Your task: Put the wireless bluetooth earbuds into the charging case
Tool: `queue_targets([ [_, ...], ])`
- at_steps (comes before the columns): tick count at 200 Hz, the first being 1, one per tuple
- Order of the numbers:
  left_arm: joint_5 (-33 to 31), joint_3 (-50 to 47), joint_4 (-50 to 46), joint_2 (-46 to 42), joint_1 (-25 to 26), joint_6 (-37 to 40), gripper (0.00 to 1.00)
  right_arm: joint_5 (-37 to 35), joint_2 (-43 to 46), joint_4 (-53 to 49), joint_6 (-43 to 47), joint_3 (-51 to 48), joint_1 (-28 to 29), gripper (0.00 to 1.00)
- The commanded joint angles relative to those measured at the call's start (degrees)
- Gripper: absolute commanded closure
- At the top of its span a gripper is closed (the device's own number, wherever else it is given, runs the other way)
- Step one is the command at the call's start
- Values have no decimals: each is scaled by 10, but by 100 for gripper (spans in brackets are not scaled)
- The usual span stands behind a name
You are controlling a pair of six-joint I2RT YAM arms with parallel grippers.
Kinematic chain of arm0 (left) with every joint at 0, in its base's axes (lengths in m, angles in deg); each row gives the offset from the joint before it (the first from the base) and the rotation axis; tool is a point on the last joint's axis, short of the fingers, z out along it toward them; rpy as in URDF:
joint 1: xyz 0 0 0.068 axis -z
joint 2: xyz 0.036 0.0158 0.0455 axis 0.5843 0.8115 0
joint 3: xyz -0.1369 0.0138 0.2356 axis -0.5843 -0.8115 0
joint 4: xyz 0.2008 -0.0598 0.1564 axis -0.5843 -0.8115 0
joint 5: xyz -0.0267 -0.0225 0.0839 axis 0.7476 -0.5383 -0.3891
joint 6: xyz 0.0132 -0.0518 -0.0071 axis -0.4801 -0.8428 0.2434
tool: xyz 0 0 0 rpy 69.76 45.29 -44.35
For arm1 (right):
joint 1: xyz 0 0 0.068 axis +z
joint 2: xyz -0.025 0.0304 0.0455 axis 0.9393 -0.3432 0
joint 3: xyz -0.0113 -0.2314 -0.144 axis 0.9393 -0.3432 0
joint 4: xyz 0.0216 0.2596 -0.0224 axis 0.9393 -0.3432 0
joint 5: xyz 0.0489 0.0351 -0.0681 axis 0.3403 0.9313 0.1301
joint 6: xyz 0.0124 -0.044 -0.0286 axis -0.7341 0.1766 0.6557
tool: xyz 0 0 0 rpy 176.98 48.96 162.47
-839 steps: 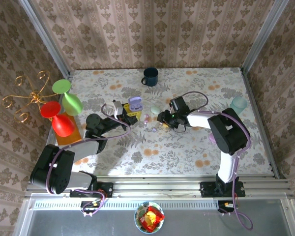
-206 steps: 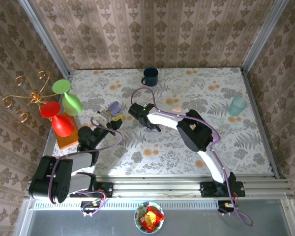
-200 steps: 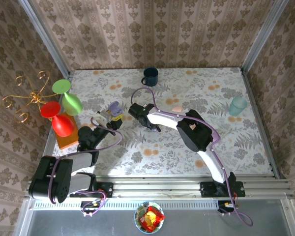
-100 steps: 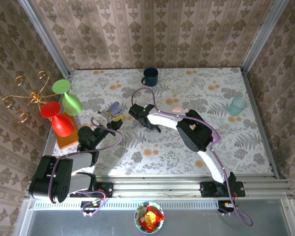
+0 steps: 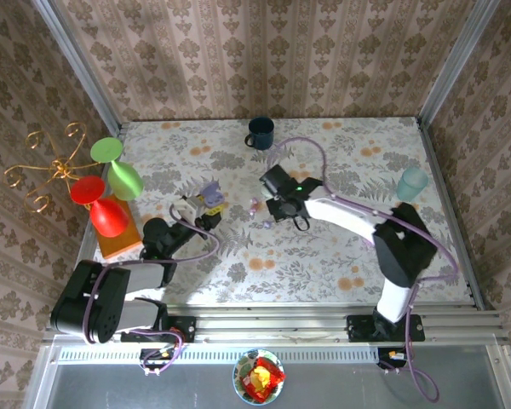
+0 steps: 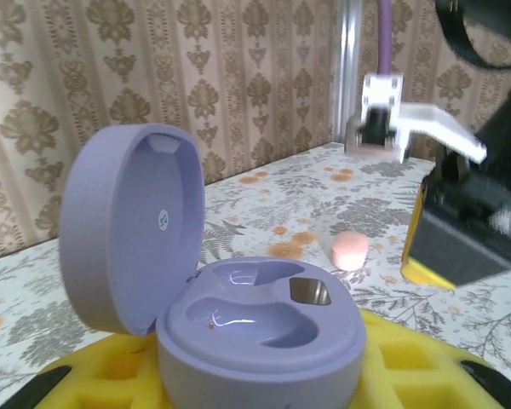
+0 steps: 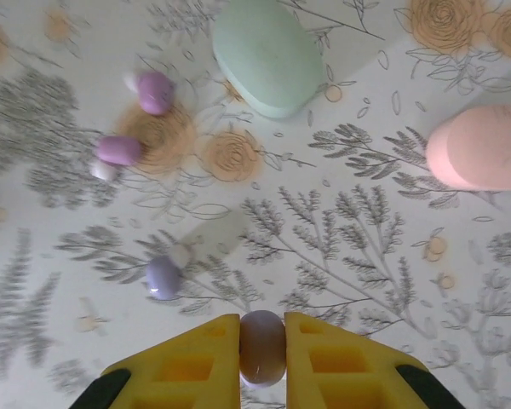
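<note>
My left gripper [image 6: 260,383] is shut on the base of the lilac charging case [image 6: 260,328], whose lid stands open at the left. Both earbud wells are empty. From above, that charging case [image 5: 210,192] sits left of centre. My right gripper [image 7: 262,354] is shut on one lilac earbud [image 7: 262,345], pinched between its yellow fingertips low over the tablecloth. Another lilac earbud [image 7: 163,277] lies just left of the fingers. Two pinkish-purple earbuds [image 7: 155,91] lie farther off. In the top view my right gripper [image 5: 278,210] is right of the loose earbuds [image 5: 255,204].
A mint case [image 7: 268,55] and a pink case [image 7: 485,146] lie beyond my right gripper. A dark blue mug [image 5: 260,132] stands at the back and a teal cup [image 5: 413,182] at the right. Red and green goblets [image 5: 111,200] and a gold stand [image 5: 43,170] crowd the left edge.
My right gripper has risen and has shut on a lilac earbud. My left gripper has shifted slightly left with the open case.
</note>
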Motion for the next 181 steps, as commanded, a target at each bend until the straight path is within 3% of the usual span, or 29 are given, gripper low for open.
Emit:
queue_targets([
  [1, 10, 23, 17, 14, 19, 27, 64, 180, 57, 86, -82, -55, -41, 82],
  [41, 13, 46, 18, 42, 57, 36, 64, 375, 132, 206, -179, -145, -101, 82],
  [78, 22, 60, 18, 65, 68, 52, 65, 473, 174, 312, -260, -195, -116, 81],
  [142, 51, 80, 18, 91, 108, 68, 65, 538, 192, 469, -380, -230, -116, 82],
  [181, 60, 100, 19, 113, 127, 80, 65, 538, 189, 479, -398, -219, -109, 82],
])
